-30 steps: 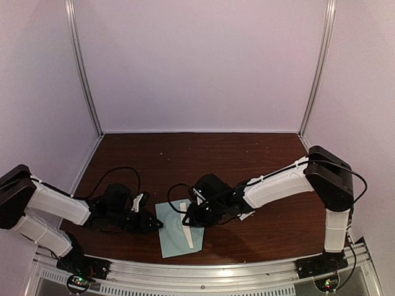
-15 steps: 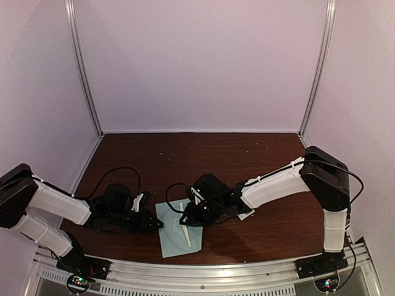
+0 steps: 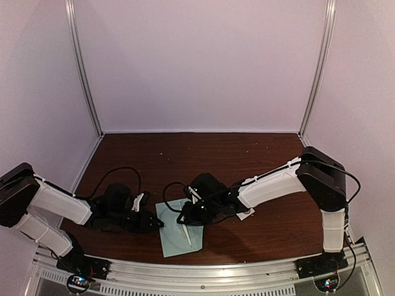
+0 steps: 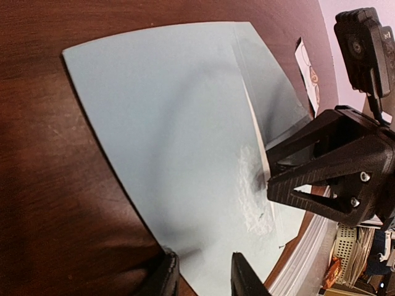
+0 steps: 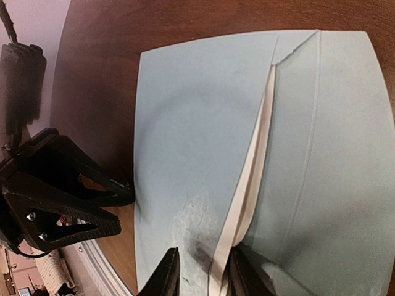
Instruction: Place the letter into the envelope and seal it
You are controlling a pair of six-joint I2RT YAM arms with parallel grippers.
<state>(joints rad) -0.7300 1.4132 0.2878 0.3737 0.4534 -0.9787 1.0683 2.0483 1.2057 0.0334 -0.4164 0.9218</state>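
A white edge (image 5: 249,179) shows along the flap (image 5: 321,160) of the envelope (image 5: 185,135).

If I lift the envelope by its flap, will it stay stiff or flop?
Probably floppy: the envelope looks like thin paper, and its raised flap curves near the right gripper. Likely very light, so it may slide on the smooth table rather than stay put.

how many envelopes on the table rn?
1. The envelope lies near the table's front edge, left gripper at its left edge, right gripper over its flap. None seems hidden.
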